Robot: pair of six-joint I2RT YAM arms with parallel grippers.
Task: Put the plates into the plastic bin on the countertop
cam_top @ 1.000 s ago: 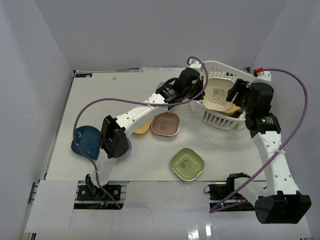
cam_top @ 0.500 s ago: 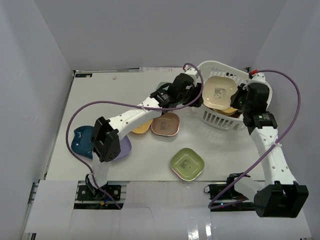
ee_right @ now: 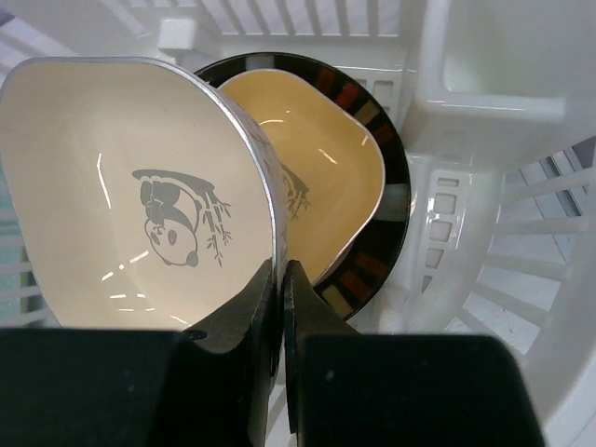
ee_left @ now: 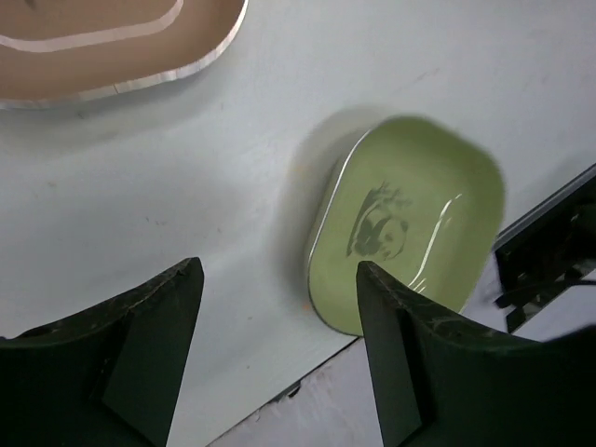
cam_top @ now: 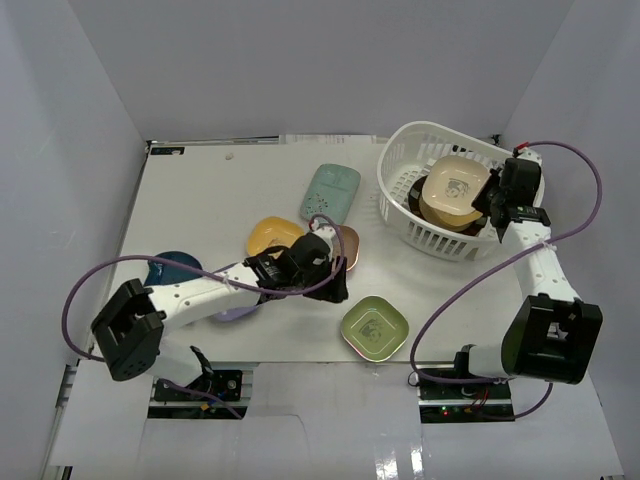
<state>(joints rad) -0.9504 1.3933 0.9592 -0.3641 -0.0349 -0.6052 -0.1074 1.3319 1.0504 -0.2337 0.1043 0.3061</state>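
Note:
On the countertop [cam_top: 200,200], my left gripper [cam_top: 338,283] [ee_left: 279,268] hangs open and empty just left of the green plate [cam_top: 375,328] [ee_left: 405,223], near the front edge. The brown plate [cam_top: 347,243] [ee_left: 102,47] lies behind it. My right gripper [cam_top: 489,205] [ee_right: 279,275] is shut on the rim of a cream plate [cam_top: 455,188] [ee_right: 140,196], which is tilted inside the plastic bin [cam_top: 440,235] [ee_right: 484,93]. Under it lie an orange-yellow plate [ee_right: 321,149] and a round black-rimmed plate [ee_right: 372,251]. Mint [cam_top: 331,190], yellow [cam_top: 272,237], dark blue [cam_top: 170,266] and purple [cam_top: 238,314] plates lie on the table.
White walls enclose the table on three sides. The left arm lies low across the near left part of the table, partly covering the purple and brown plates. Purple cables loop over both arms.
The left gripper opened, left the bin and swung back to the near middle above the green plate. The right gripper closed on the cream plate's rim in the bin.

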